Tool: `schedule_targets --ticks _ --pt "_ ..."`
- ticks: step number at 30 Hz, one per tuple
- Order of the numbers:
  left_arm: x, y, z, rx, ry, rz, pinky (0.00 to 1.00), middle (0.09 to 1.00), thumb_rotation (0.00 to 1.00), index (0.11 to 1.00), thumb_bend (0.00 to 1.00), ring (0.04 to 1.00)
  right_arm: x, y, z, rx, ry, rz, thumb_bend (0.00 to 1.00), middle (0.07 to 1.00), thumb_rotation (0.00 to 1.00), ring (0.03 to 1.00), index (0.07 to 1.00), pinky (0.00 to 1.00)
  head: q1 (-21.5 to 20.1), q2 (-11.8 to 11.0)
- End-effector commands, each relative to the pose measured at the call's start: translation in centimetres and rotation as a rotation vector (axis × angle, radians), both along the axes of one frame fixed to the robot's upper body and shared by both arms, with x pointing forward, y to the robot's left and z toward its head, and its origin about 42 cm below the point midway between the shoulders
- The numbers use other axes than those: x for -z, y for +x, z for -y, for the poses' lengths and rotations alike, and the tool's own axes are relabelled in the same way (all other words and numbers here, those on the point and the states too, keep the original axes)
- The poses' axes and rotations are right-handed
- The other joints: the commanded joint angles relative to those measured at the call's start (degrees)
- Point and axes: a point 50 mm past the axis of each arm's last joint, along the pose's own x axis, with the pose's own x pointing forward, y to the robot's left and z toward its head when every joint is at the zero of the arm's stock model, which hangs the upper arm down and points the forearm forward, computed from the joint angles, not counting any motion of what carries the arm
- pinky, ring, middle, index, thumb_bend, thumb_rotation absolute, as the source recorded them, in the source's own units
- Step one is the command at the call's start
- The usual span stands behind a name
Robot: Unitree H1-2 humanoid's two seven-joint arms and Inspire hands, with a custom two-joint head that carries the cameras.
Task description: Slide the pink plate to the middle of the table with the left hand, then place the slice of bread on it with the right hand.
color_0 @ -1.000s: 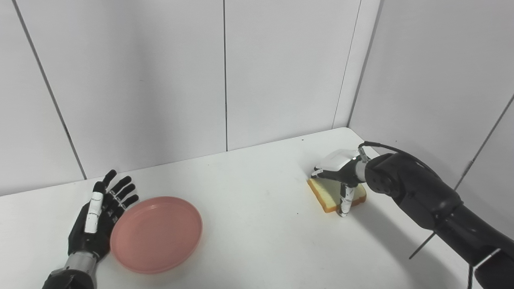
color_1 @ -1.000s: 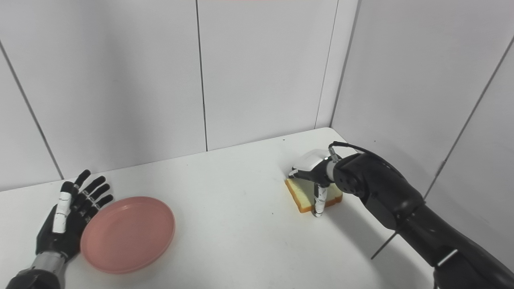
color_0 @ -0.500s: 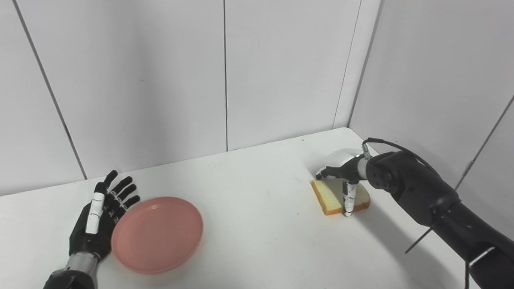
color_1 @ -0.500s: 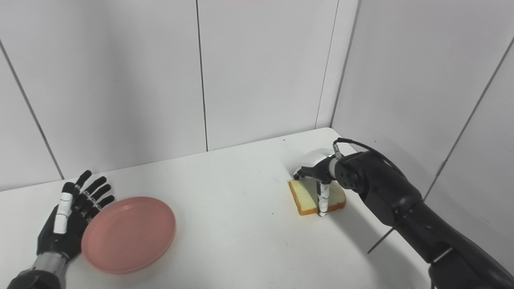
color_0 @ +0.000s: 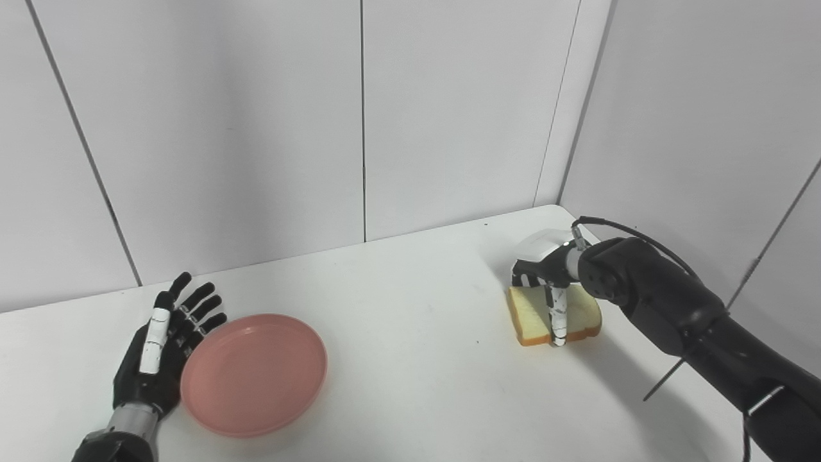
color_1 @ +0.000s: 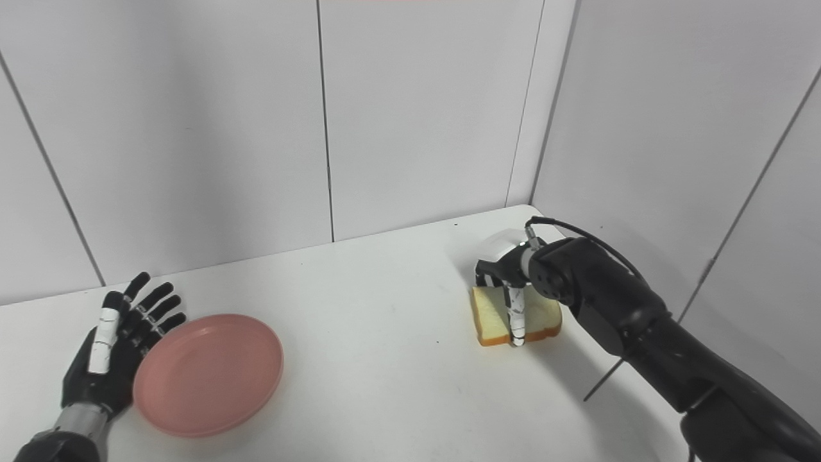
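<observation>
The pink plate (color_0: 254, 373) lies flat at the table's left front. My left hand (color_0: 160, 350) is open, palm up, fingers spread, resting against the plate's left rim. The slice of bread (color_0: 530, 316) lies flat on the table at the right, near the side wall. My right hand (color_0: 546, 273) is over it, with the thumb (color_0: 557, 317) down against the near edge and the fingers curled at the far edge, pinching the slice. The same scene shows in the right eye view, with the bread (color_1: 491, 314) under the right hand (color_1: 508, 273).
The white table (color_0: 417, 359) is boxed in by white panel walls at the back and right. The right wall stands close behind the bread. A cable loops off my right wrist (color_0: 609, 226).
The bread has turned and shifted a little to the right under my right hand, whose fingers have closed in on it. The left hand and plate have stayed put. The camera shifted slightly.
</observation>
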Motion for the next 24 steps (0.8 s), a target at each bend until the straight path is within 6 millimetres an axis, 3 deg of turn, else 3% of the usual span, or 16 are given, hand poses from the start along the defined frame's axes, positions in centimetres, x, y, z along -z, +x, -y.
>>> schedule_targets --ticks 1,6,14,15,16,18,19,20,22,24 --pt "1.0 -0.5 -0.1 -0.002 0.005 -0.04 0.75 0.831 0.73 0.908 0.89 0.827 0.2 -0.6 1.0 0.028 -0.013 -0.032 0.85 0.593 0.19 0.497 0.695 0.42 0.1 0.1" --pt "1.0 -0.5 -0.1 0.001 0.006 -0.037 0.75 0.835 0.73 0.914 0.89 0.832 -0.6 -0.5 0.4 0.026 0.0 -0.021 0.84 0.598 0.18 0.501 0.685 0.43 0.1 0.2" --pt "0.9 -0.6 0.3 0.002 0.011 -0.033 0.75 0.823 0.73 0.907 0.89 0.825 -3.7 -0.5 -1.6 -0.065 -0.02 0.064 0.84 0.506 0.15 0.403 0.64 0.33 0.7 0.4" --pt "0.9 -0.6 0.4 0.003 0.011 -0.032 0.75 0.824 0.74 0.909 0.88 0.828 -4.1 -0.5 -2.0 -0.091 -0.052 0.079 0.86 0.551 0.2 0.467 0.681 0.44 0.7 0.4" --pt "0.9 -0.6 0.5 0.004 0.011 -0.033 0.75 0.825 0.74 0.91 0.88 0.829 -4.5 -0.5 -2.2 -0.111 -0.078 0.087 0.87 0.566 0.22 0.489 0.695 0.48 0.9 0.4" --pt "0.9 -0.6 0.6 0.006 0.008 -0.032 0.76 0.827 0.74 0.915 0.88 0.833 -6.0 -0.3 -2.9 -0.098 -0.019 0.103 0.85 0.627 0.24 0.602 0.706 0.73 1.2 0.5" --pt "0.9 -0.6 0.7 0.005 0.007 -0.033 0.75 0.821 0.74 0.915 0.88 0.831 -6.7 -0.2 -3.1 -0.085 0.028 0.108 0.84 0.591 0.17 0.517 0.668 0.52 1.2 0.5" --pt "0.9 -0.6 0.8 0.004 0.004 -0.034 0.75 0.819 0.73 0.914 0.88 0.829 -7.3 -0.1 -3.3 -0.075 0.059 0.112 0.83 0.579 0.15 0.485 0.656 0.44 1.5 0.5" --pt "0.9 -0.6 0.9 0.003 0.002 -0.035 0.75 0.819 0.73 0.913 0.88 0.828 -8.4 -0.1 -3.8 -0.095 0.075 0.139 0.83 0.532 0.15 0.426 0.665 0.37 1.9 0.5" --pt "0.9 -0.6 1.0 0.002 0.005 -0.036 0.75 0.822 0.73 0.911 0.89 0.828 -9.6 0.0 -4.3 -0.115 0.078 0.163 0.82 0.535 0.15 0.439 0.667 0.39 2.3 0.5"
